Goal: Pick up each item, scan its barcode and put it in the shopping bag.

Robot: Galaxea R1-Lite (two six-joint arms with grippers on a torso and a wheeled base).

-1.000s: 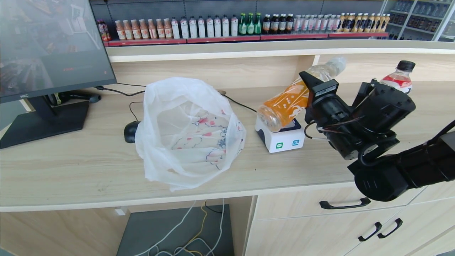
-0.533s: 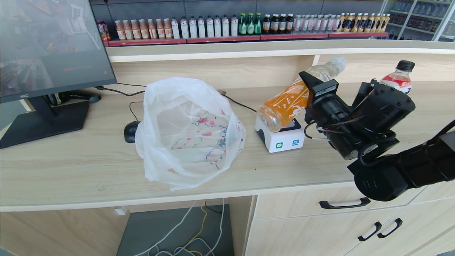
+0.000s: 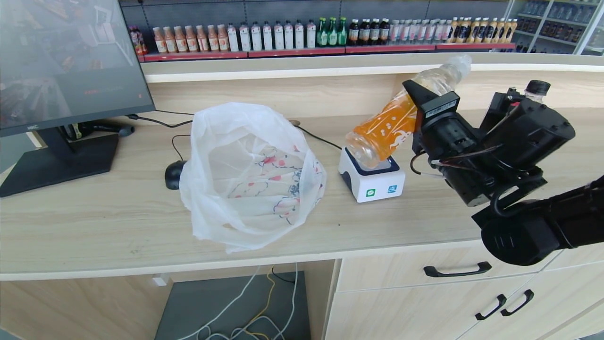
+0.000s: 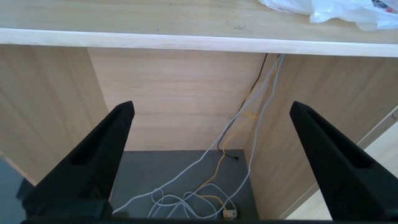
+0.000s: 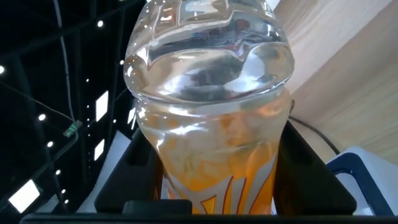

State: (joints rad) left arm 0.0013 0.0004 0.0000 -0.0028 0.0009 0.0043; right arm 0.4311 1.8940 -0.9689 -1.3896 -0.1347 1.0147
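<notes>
Below the table edge the left hand hangs, fingers spread wide. On top, the white shopping bag stands open; right of it the right hand grips a tilted orange drink bottle, base just above the white scanner.

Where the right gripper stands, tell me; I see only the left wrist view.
Observer: The right gripper is shut on the orange bottle, tilted, its base over the white scanner.
Operator: Now place the shopping bag for me.
Observer: The shopping bag stands open on the counter, to the scanner's left.
Operator: Name what else is on that counter.
Observer: A black-capped bottle beyond the right arm, mostly hidden by it.
</notes>
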